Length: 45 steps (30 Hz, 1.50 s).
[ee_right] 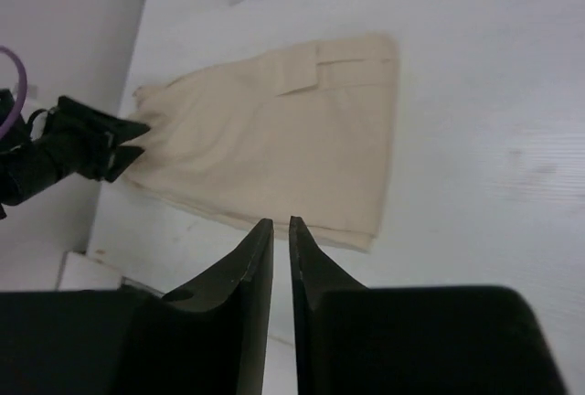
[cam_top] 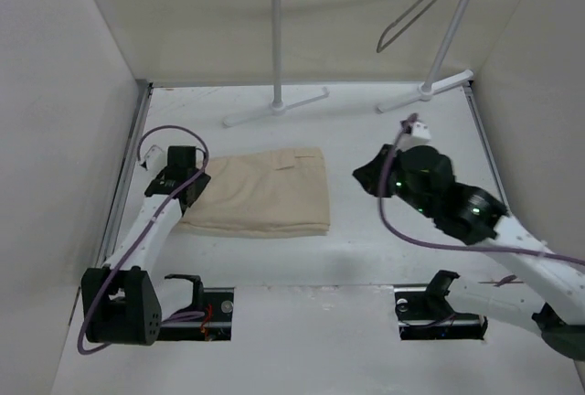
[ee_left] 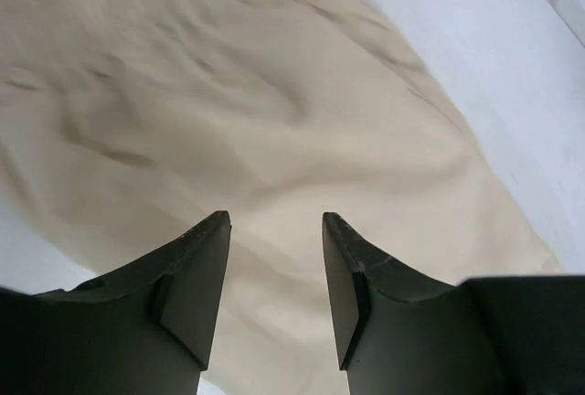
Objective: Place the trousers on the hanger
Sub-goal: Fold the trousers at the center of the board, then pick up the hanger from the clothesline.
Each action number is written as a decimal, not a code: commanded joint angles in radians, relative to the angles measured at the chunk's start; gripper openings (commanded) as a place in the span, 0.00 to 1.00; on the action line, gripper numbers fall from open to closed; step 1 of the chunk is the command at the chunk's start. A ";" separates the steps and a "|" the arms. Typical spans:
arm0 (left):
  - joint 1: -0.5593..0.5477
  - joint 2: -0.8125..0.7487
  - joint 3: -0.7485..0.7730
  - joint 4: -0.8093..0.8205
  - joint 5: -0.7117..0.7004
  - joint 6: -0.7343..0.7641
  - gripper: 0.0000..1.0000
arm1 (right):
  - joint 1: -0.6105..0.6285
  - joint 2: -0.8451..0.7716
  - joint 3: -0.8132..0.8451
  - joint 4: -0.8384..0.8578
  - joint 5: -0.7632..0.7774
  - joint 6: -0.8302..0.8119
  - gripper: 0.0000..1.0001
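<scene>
The beige trousers (cam_top: 265,192) lie folded flat on the white table, left of centre. They fill the left wrist view (ee_left: 274,121) and show in the right wrist view (ee_right: 274,139). My left gripper (cam_top: 187,183) is open at the trousers' left edge, its jaws (ee_left: 274,230) apart just above the cloth. My right gripper (cam_top: 366,176) hovers to the right of the trousers, its jaws (ee_right: 281,223) nearly closed with nothing between them. The dark wire hanger (cam_top: 416,13) hangs from the rack's bar at the back right.
A white tubular garment rack (cam_top: 278,38) with feet (cam_top: 274,108) stands at the back of the table. White walls enclose the left, back and right sides. The arm bases sit at the near edge.
</scene>
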 commanded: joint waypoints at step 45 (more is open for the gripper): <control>-0.395 0.000 0.121 -0.028 -0.034 0.042 0.44 | -0.806 0.601 0.552 0.431 -0.617 0.015 0.25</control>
